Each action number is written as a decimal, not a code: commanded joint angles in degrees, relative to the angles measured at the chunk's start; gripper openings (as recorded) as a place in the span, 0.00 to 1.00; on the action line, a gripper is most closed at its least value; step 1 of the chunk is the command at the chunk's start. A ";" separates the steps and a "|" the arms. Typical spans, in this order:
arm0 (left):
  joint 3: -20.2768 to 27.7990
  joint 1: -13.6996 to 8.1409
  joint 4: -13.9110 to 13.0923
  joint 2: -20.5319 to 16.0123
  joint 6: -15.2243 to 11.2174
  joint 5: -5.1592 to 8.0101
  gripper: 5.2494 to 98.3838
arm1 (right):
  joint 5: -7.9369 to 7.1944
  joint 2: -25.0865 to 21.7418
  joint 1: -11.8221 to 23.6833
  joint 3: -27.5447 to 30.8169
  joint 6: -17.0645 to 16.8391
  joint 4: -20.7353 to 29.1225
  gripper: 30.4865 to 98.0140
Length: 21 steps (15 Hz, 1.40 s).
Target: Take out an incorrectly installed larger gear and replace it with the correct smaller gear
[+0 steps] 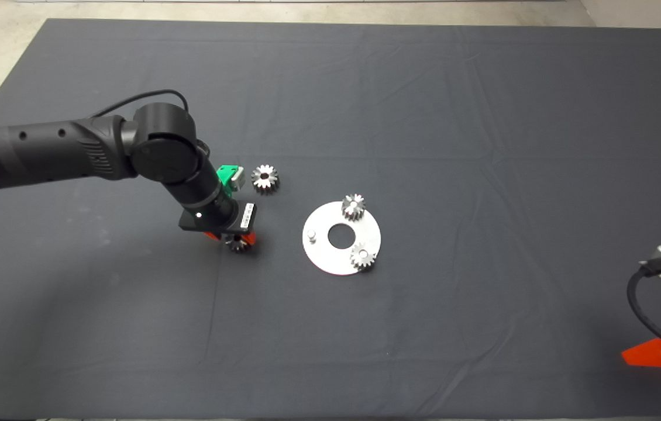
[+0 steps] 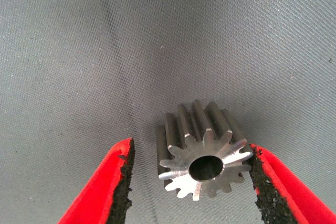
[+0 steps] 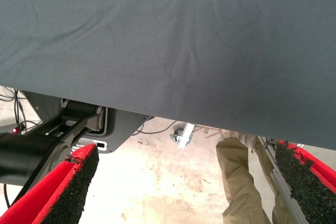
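The left arm [image 1: 44,152] is black and round, with a thin black cable [image 1: 131,99]. Each pincer has a green part and red fingers [image 2: 105,187] with rough black pads.

Left end effector [image 2: 191,182] open, mat-low; right [image 3: 191,182] parked.

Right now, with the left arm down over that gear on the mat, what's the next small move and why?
Probably close the jaws. The left gripper straddles a gear lying on the mat: one pad touches its teeth, the other stands clear, so it isn't gripped yet.
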 commanded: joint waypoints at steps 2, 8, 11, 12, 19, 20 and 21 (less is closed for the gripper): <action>0.71 -0.60 0.56 -0.05 -0.25 0.58 0.50 | -2.85 -0.33 0.74 0.09 0.30 1.49 0.86; 0.57 -0.60 0.56 0.04 -0.34 0.58 0.40 | -2.85 -0.15 0.74 0.09 -0.49 1.58 0.86; 0.57 -0.60 0.56 0.04 -0.27 0.58 0.39 | -2.89 -0.24 0.74 0.09 -0.49 1.58 0.86; 0.57 -0.60 0.56 0.16 -0.25 0.58 0.39 | -2.88 -0.33 0.74 0.09 -0.49 1.58 0.86; 0.40 -0.69 0.47 0.85 -0.34 1.64 0.33 | -2.85 0.38 0.74 0.09 -0.49 1.59 0.86; 0.49 -0.69 0.47 0.92 -0.34 1.98 0.33 | -2.85 0.38 0.74 0.09 -0.49 1.67 0.86; 0.49 -0.73 0.47 1.01 -0.34 2.46 0.33 | -2.85 0.38 0.74 0.09 -0.49 1.67 0.86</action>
